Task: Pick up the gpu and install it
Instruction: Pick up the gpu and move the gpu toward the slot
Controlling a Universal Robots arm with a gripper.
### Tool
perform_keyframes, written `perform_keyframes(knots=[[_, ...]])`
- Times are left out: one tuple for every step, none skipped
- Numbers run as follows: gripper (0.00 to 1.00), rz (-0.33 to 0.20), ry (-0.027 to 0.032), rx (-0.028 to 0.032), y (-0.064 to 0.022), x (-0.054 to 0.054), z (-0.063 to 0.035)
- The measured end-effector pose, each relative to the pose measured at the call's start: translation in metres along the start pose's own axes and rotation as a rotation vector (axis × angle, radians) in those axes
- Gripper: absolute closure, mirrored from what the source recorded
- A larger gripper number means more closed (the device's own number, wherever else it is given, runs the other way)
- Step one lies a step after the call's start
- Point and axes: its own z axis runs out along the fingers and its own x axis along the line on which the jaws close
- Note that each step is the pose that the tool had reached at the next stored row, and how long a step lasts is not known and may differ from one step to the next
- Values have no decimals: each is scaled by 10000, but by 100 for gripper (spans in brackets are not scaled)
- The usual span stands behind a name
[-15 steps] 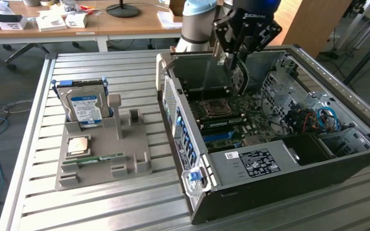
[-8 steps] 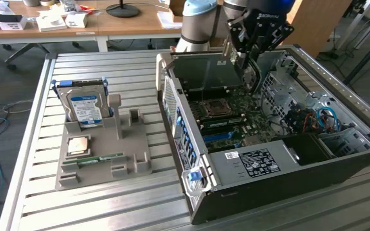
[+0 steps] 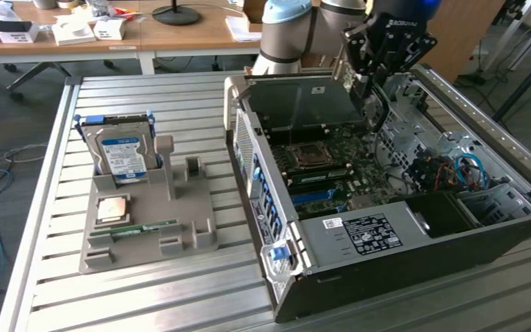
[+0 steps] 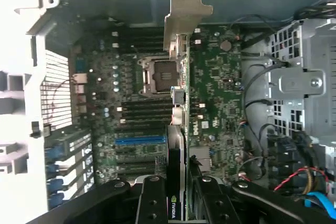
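The gpu (image 3: 303, 100) is a dark flat card with a pale metal bracket (image 3: 231, 97) at one end. It hangs tilted over the far part of the open computer case (image 3: 386, 263), above the motherboard (image 3: 339, 173). My gripper (image 3: 369, 86) is shut on the card's end opposite the bracket. In the wrist view the gpu (image 4: 178, 140) shows edge-on, running from my gripper (image 4: 178, 205) to its bracket (image 4: 185, 17) near the case's rear wall. The card is above the board, apart from the slots (image 4: 139, 140).
The exterior view's left holds a grey tray (image 3: 191, 228) with a blue-labelled hard drive (image 3: 122, 155), a processor chip (image 3: 113, 207) and a green memory stick (image 3: 136, 229). Cables (image 3: 455, 173) and a drive cage (image 4: 304, 82) crowd the case's right side. A desk (image 3: 155, 38) stands behind.
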Motion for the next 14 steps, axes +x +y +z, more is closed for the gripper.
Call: perform_keyframes(knots=[[73, -1, 0, 0, 2, -31, 1], [73, -1, 0, 0, 4, -61, 1], [73, -1, 0, 0, 6, -88, 2], [73, 0, 0, 0, 8, -113, 3], [73, 0, 0, 0, 10, -136, 3], [73, -1, 0, 0, 12, -159, 4], [73, -1, 0, -1, 14, -183, 4], [73, 0, 0, 0, 16, -209, 5], [73, 0, 0, -1, 18, -235, 5], [73, 0, 0, -1, 20, -265, 6], [73, -1, 0, 0, 22, -293, 7], [73, -1, 0, 0, 24, -322, 7], [73, 0, 0, 0, 27, -351, 8], [73, 0, 0, -1, 29, -381, 9]])
